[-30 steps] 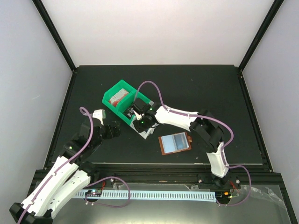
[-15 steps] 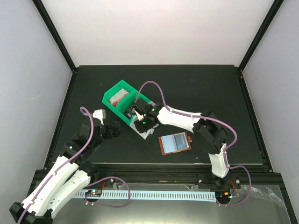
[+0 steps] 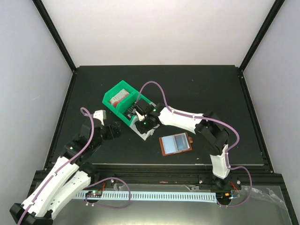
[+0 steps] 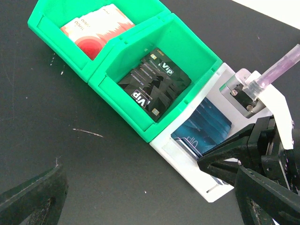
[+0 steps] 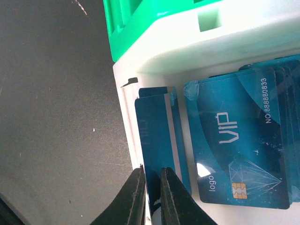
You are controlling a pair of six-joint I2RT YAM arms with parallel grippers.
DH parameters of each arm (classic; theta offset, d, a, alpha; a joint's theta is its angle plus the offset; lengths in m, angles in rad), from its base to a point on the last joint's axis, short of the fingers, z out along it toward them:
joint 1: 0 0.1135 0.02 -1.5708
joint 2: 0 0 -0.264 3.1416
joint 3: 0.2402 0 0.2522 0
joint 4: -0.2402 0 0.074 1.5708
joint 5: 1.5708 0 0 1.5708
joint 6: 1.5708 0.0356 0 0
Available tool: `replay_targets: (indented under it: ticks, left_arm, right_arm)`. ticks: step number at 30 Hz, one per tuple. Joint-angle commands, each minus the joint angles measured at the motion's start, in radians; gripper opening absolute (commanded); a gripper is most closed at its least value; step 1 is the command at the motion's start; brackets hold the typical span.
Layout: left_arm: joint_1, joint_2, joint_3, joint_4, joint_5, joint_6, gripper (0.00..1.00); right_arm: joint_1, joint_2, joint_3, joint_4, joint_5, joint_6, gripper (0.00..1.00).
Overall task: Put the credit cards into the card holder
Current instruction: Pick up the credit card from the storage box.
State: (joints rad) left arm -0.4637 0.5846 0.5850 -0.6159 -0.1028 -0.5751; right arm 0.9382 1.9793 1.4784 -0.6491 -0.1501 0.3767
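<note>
You are looking at a left arm (image 3: 61, 171) and right arm (image 3: 180, 117) wearing white shells over black joints, purple cables (image 3: 154, 86) looping along both, black pincer fingers (image 5: 129, 204) tapering, silver screws (image 4: 248, 107) showing

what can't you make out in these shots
- Right wrist: whether the right gripper grips the blue card beside the stack; its fingertips cover that edge.
- Top view: the white bin's contents, under the right arm.
- Top view: the card holder's pockets, too small to read.
- Left wrist: the stack, partly behind the right gripper.
</note>
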Motion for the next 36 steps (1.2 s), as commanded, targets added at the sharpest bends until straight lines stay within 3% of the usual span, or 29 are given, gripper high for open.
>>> replay_targets:
  ticks: [1, 17, 22, 26, 32, 36]
  left_arm:
    - [0.011, 0.004, -0.002, 0.024, 0.012, 0.016, 0.99]
    - [0.013, 0.007, -0.004, 0.025, 0.012, 0.017, 0.99]
    - [0.013, 0.006, -0.004, 0.025, 0.013, 0.016, 0.99]
    - [0.013, 0.005, -0.004, 0.026, 0.016, 0.017, 0.99]
    - [0.013, 0.008, -0.004, 0.033, 0.037, 0.022, 0.99]
    - [0.013, 0.008, -0.002, 0.045, 0.086, 0.039, 0.99]
  right_arm:
    - [0.005, -0.034, -0.006, 0.01, -0.016, 0.011, 0.12]
    - [0.005, -0.057, -0.012, 0.013, -0.029, 0.012, 0.1]
    - [0.005, -0.068, -0.015, 0.011, -0.017, 0.015, 0.03]
    - [0.004, -0.096, -0.014, -0.004, 0.067, 0.028, 0.01]
    - [0.005, -0.146, 0.009, -0.02, 0.314, 0.07, 0.01]
    - [0.005, -0.224, -0.013, 0.02, 0.338, 0.073, 0.01]
